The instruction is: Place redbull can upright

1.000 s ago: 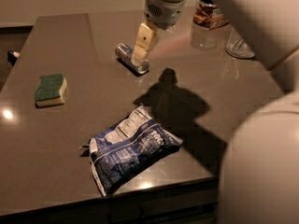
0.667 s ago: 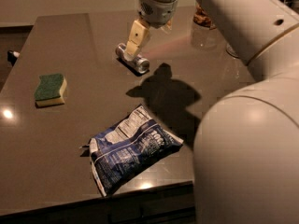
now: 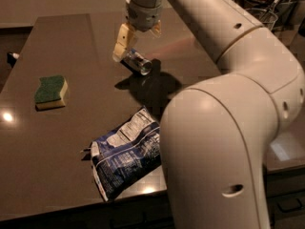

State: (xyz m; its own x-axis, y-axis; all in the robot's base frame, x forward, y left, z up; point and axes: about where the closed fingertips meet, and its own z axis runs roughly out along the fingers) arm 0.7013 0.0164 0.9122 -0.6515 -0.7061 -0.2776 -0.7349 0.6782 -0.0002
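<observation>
The end effector (image 3: 137,44) is still above the redbull can (image 3: 137,62), fingers spread, nothing pinched. The can's still lying sideways on the table (image 3: 71,42), so probably the grab's next.

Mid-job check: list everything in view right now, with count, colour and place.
table: 1, dark brown, fills most of the view
can: 1, silver with blue, on its side, far middle of table
sponge: 1, green over yellow, left side of table
snack bag: 1, blue and white, lying flat by near edge
dark item: 1, at left table edge, too dim to name
gripper: 1, cream, above the can
arm: 1, white, from right foreground up to the gripper
</observation>
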